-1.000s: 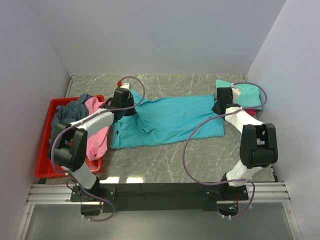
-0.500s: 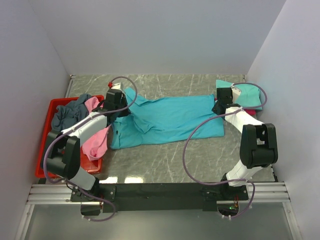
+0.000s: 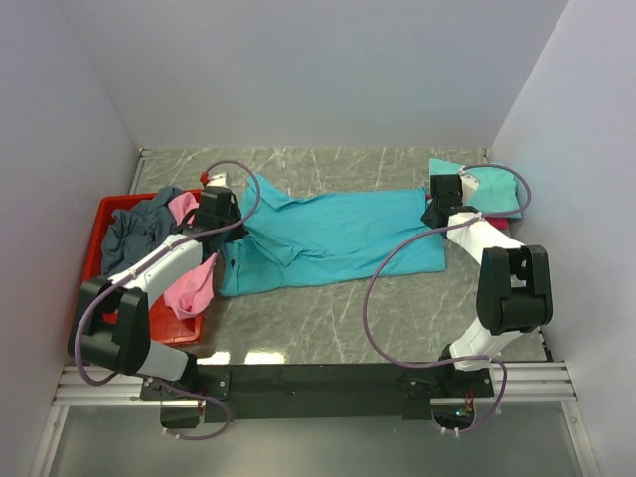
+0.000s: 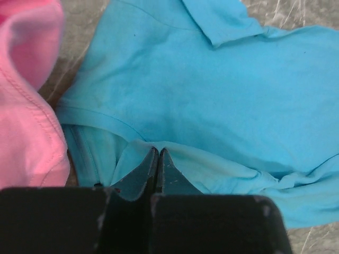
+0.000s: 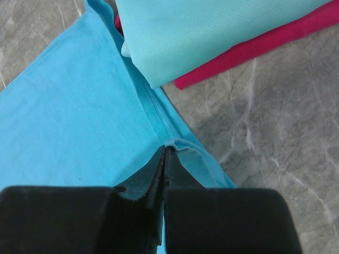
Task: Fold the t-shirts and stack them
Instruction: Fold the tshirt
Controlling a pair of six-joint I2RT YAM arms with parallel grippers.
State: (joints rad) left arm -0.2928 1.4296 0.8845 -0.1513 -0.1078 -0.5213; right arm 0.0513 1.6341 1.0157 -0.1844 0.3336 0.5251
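Left end effector (image 4: pixel 157 152), right end effector (image 5: pixel 164 151) pinch turquoise shirt (image 3: pixel 338 234); wrist views confirm

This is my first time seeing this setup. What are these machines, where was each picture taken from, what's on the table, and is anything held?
Two robot arms are bolted at the near edge of the table: the left arm and the right arm. The wide picture comes from a fixed camera above and behind them. The two close-ups come from a camera on each wrist. A turquoise shirt lies spread on the table. A red tray at left holds a grey shirt and a pink shirt. At far right, a folded mint-green shirt lies on a crimson shirt. The left fingers and right fingers are each pinched shut on the turquoise shirt, one at each end.
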